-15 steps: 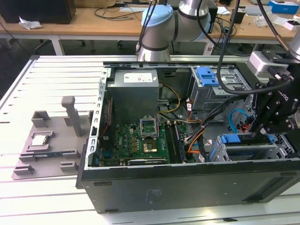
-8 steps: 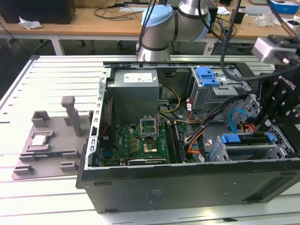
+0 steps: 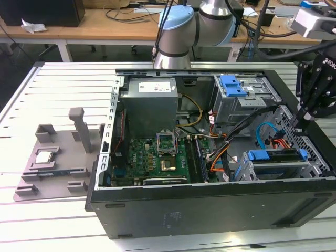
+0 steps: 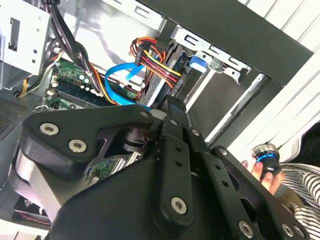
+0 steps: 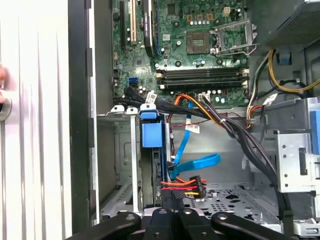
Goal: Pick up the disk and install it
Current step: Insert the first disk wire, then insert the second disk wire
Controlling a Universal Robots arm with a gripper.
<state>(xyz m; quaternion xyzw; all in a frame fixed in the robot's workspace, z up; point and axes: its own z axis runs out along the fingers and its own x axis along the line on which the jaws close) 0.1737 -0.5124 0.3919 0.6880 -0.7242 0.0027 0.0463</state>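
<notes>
Blue plastic first, says the technician: where is the disk?

Its blue carrier frame shows in the drive cage [image 3: 286, 170] at the corner of the open computer case [image 3: 210, 210], toward the exterior view's right. There the disk [image 3: 261, 155] sits in the cage, with a blue cable [image 3: 265, 131] looping just beside it.

And from your wrist?

In the first wrist view the disk [image 5: 151, 134] stands on edge in its slot between the cage walls, blue tab toward the motherboard [image 5: 200, 50]. Red, orange and yellow wires [image 5: 182, 185] end at a plug close by. In the second wrist view its blue tab [image 4: 198, 62] peeks out at the far end of the slot, beyond my own black linkage.

Where is your end effector?

In the exterior view my end effector [image 3: 296, 123] hangs over the case's edge, above the end of the cage. In both wrist views its tip [image 5: 167, 199] [image 4: 172, 102] points down the slot, close to the disk's near end. It is shut, and it does not grip the disk.

Anything one camera adds?

The exterior view takes in the slotted metal bench [image 3: 52, 79], a grey fixture [image 3: 58, 168] with a small silver chip [image 3: 44, 156] right beside the case, and a blue latch [image 3: 232, 85] on the upper cage. The second wrist view catches a person's hand [image 4: 260, 172] on a round knob [image 4: 265, 152] outside the case, beside a striped sleeve [image 4: 305, 185].
</notes>
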